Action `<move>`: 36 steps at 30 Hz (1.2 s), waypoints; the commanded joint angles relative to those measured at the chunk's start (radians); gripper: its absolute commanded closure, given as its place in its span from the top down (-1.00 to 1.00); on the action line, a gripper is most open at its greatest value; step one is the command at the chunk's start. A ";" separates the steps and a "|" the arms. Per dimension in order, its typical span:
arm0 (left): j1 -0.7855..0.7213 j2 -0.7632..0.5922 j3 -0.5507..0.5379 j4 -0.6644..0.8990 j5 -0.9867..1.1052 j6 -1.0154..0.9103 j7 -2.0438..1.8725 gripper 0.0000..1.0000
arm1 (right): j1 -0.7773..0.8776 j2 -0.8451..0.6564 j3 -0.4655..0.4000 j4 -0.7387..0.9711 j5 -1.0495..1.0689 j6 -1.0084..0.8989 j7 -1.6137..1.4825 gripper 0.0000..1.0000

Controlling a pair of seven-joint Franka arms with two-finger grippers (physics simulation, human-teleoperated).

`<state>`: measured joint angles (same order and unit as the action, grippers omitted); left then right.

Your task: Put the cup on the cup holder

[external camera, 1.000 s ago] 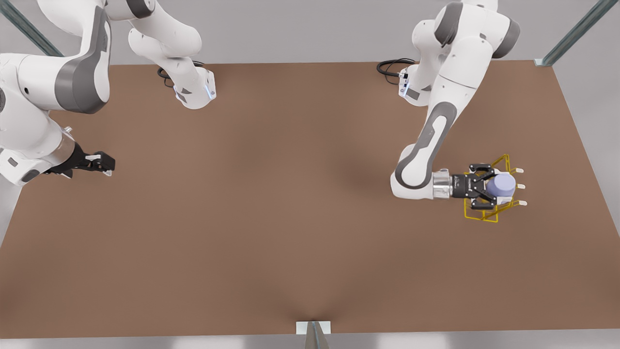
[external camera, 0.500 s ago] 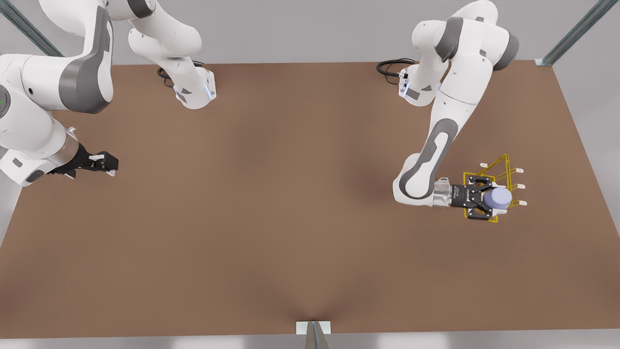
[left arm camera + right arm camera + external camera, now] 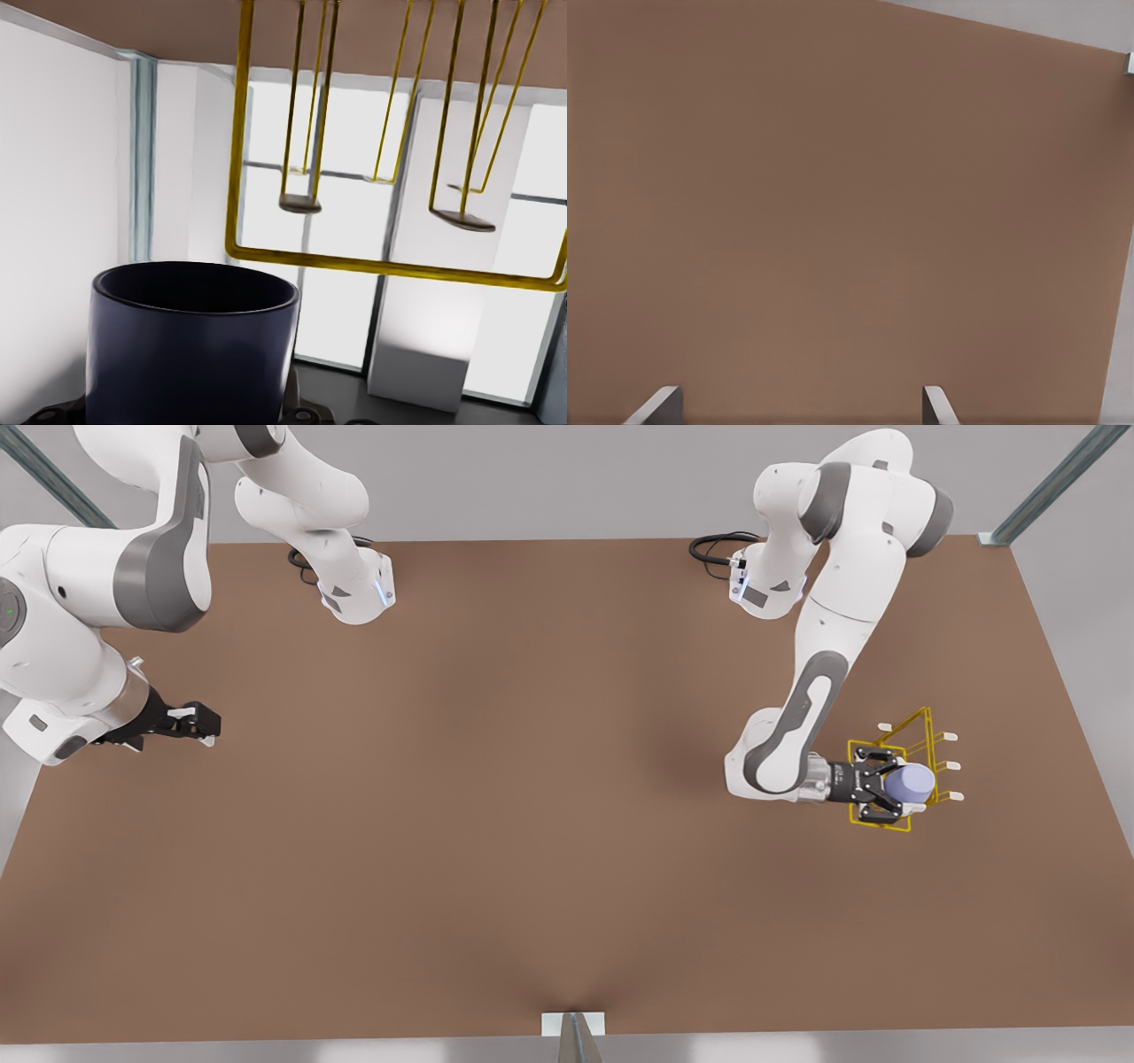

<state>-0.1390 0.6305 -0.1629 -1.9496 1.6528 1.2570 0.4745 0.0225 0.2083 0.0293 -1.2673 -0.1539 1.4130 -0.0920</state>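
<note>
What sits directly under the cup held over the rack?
Under the cup, held by the left gripper, are the cup holder's yellow wires. The peg below it is bare. The right gripper waits apart, open.

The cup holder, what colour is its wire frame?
Yellow; the cup holder shows it best in the left wrist view.

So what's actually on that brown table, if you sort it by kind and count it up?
Cups: 1, the cup, held by the left gripper over the rack.
Racks: 1, the yellow cup holder.
Robot arms: 2; the right gripper waits at the front view's left, fingers apart.
Total: 4
</note>
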 commanded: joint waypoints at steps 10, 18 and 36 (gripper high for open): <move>-0.002 0.015 -0.001 -0.012 -0.051 0.010 -0.197 0.40 | -0.001 -0.001 0.000 0.000 0.000 0.000 0.000 1.00; -0.001 0.041 -0.001 -0.012 -0.071 0.024 -0.228 0.40 | -0.001 -0.001 0.000 0.000 0.000 0.000 0.000 1.00; -0.013 0.015 -0.007 -0.011 -0.071 0.006 -0.221 1.00 | 0.001 -0.001 0.000 0.000 0.000 0.000 0.000 1.00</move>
<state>-0.1509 0.6508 -0.1708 -1.9612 1.5814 1.2708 0.2826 0.0230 0.2082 0.0292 -1.2675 -0.1539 1.4130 -0.0919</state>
